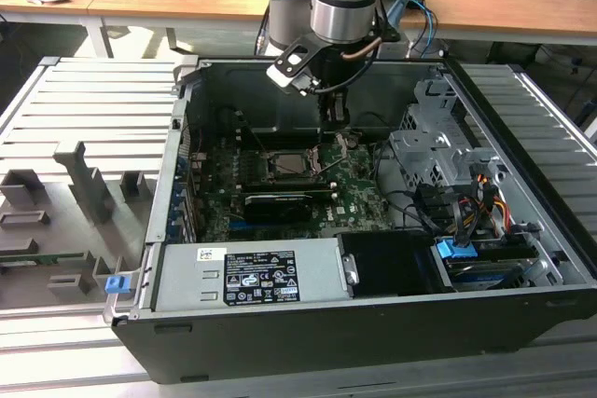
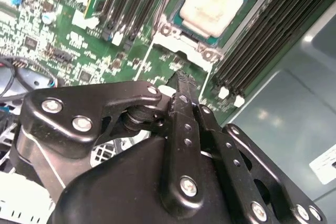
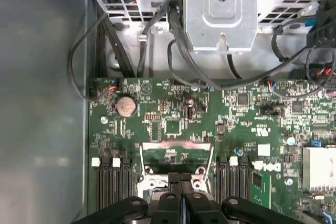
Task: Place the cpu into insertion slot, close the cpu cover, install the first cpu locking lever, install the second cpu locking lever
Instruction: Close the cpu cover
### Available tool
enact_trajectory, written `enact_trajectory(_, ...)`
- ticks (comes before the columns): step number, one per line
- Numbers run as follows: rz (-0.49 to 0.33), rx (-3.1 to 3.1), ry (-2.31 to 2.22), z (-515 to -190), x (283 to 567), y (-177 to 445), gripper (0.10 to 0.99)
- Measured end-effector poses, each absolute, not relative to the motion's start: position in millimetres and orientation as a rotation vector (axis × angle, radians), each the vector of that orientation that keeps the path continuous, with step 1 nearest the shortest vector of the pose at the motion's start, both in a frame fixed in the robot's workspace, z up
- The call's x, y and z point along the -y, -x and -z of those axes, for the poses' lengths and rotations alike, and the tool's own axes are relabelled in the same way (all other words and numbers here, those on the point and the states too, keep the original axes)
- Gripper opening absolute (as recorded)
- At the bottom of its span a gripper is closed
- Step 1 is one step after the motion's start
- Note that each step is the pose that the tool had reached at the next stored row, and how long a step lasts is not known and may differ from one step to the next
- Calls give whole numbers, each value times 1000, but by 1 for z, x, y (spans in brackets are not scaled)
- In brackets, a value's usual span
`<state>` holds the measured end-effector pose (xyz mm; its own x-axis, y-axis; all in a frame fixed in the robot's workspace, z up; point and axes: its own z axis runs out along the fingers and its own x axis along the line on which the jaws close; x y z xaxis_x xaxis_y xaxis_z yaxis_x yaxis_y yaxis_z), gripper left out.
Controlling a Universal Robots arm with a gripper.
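**A:** The end effector: how does it stand?

**B:** Its two black fingers are pressed together with nothing between them. It hangs inside the open black computer case, low over the green circuit board, on the far side of the socket in the exterior view.

**A:** And the small square chip with the pale silver-grey face?

**B:** The cpu lies flat in the square black insertion slot, mid-board between the banks of long black memory slots. It looks seated, so that step seems done.

**A:** The cover?

**B:** The thin silver hinged frame, the cpu cover, is swung back off the slot, and green board shows through its cut-out. How steeply it stands cannot be told. The joined fingertips hang above it.

**A:** Why joined?

**B:** Probably because together they make one narrow tip, which suits pressing on a thin plate better than pinching it.
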<state>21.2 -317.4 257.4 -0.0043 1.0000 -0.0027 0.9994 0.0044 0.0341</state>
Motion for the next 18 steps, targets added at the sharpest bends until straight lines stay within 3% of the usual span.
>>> enact_trajectory(18,-15,-2216,-2207,-260,317,-61,106)
